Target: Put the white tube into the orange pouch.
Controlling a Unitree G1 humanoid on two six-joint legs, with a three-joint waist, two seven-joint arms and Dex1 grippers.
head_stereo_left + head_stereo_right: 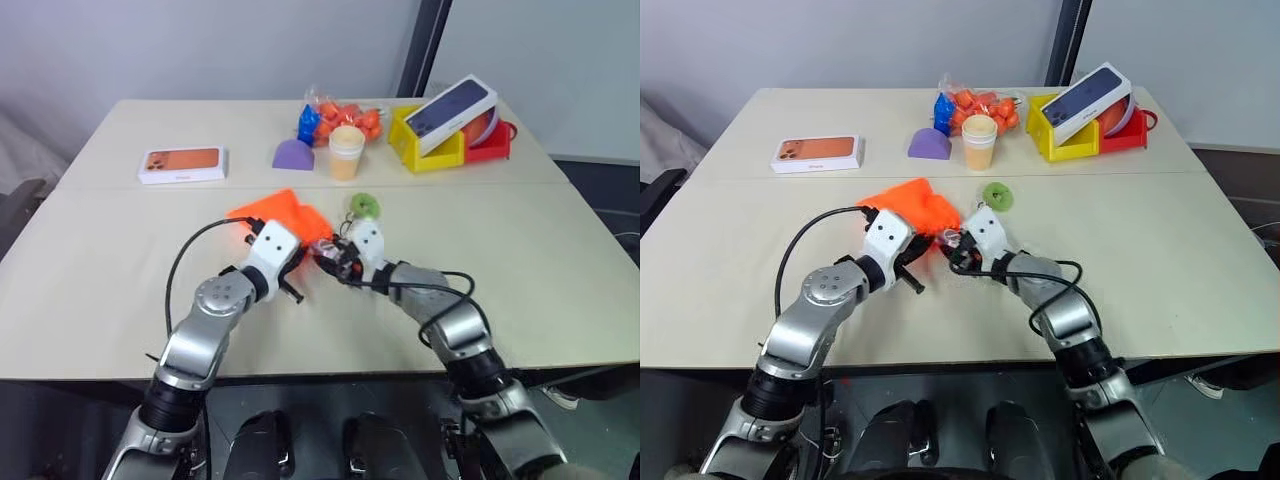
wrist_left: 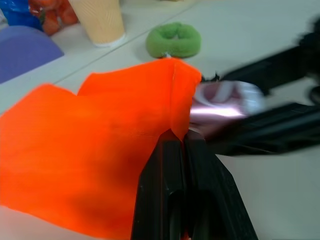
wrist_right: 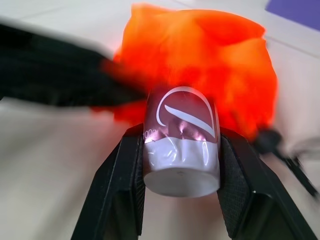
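My right fingers (image 3: 181, 200) pinch the white tube (image 3: 181, 150), its long axis pointing straight at the orange pouch (image 2: 100, 155) just beyond, whose edge my left fingers (image 2: 182, 145), pressed together, hold above the worktop (image 1: 560, 260).

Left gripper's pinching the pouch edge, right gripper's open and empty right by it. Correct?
Not quite. The right gripper isn't empty: the right wrist view shows it shut on the tube, held up to the pouch. The rest stands: the left gripper is pinching the pouch edge.
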